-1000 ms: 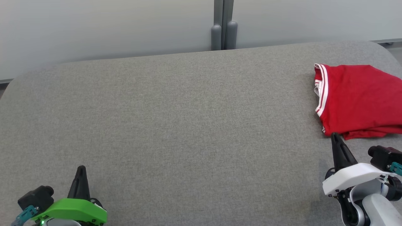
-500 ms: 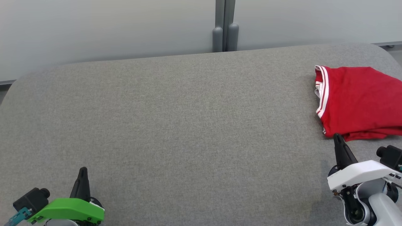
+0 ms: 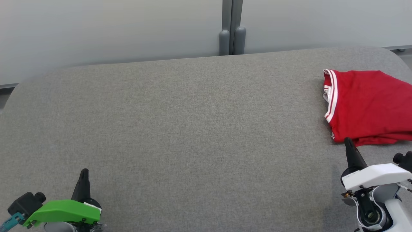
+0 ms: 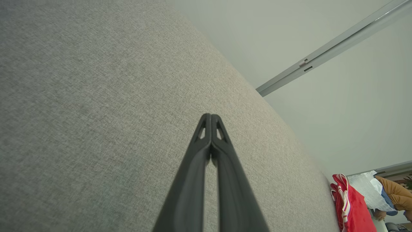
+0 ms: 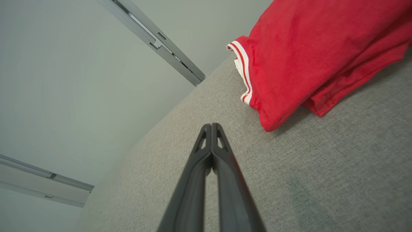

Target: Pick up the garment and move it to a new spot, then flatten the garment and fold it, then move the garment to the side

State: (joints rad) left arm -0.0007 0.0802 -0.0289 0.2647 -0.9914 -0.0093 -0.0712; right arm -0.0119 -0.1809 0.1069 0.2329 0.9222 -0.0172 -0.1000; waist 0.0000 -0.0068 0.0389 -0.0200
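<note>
A red garment [image 3: 367, 106] with white stripes along one edge lies folded at the right side of the grey table [image 3: 180, 129]. It also appears in the right wrist view as the red garment [image 5: 309, 54] and small in the left wrist view [image 4: 351, 206]. My right gripper [image 3: 348, 143] is shut and holds nothing, its tip just short of the garment's near edge; its fingers [image 5: 210, 129] are pressed together. My left gripper [image 3: 84, 172] is shut at the lower left over bare fabric, far from the garment, fingers [image 4: 210, 119] together.
A pale partition wall with a grey post [image 3: 231, 29] runs behind the table. The table's rounded corners curve away at the far left and far right. Bags and clothing [image 4: 383, 193] sit beyond the table's far end in the left wrist view.
Both arms have stayed nearly in place. The view has shifted slightly. The garment lies as before.
</note>
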